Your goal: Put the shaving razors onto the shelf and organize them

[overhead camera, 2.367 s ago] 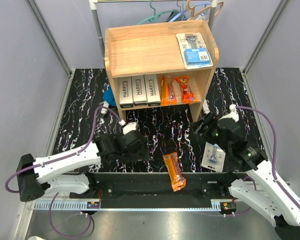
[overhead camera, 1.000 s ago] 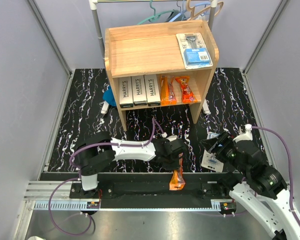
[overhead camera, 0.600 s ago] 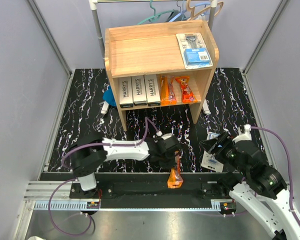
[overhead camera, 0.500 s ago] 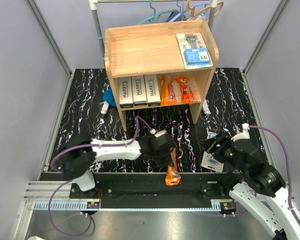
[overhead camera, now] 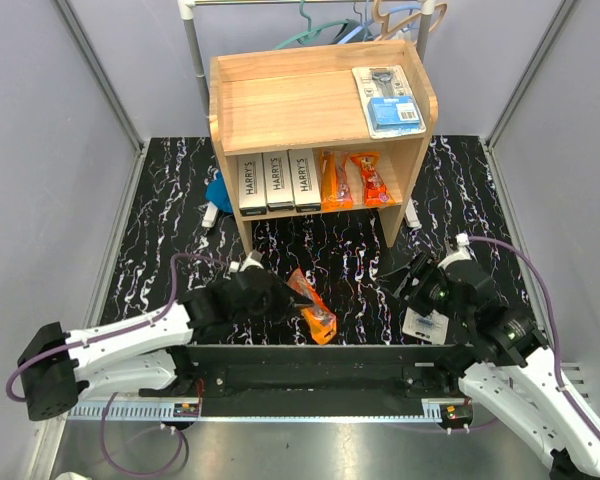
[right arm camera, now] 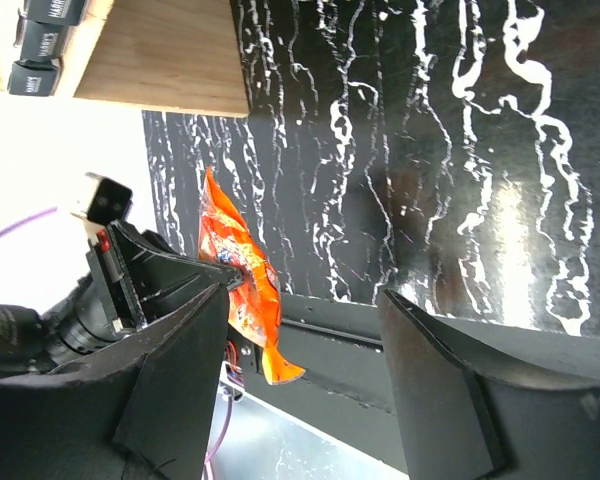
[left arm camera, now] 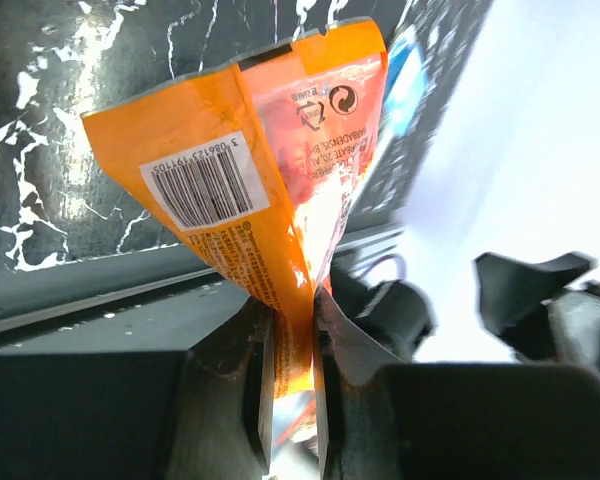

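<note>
My left gripper is shut on the middle of an orange razor packet, which sticks out tilted above the dark marbled table, in front of the shelf. In the left wrist view the packet is pinched between both fingers, barcode side up. My right gripper stands open and empty at the right, beside a blister pack that lies flat and is partly hidden by the arm. The lower tier holds three Harry's boxes and two orange packets. Another blister pack lies on top.
A metal clothes rail with hangers stands behind the shelf. A blue object lies at the shelf's left foot. A black base rail runs along the near edge. Grey walls close in both sides.
My left arm has drawn back to the left and carried the orange packet up off the near edge. My right gripper has shifted slightly forward and left.
</note>
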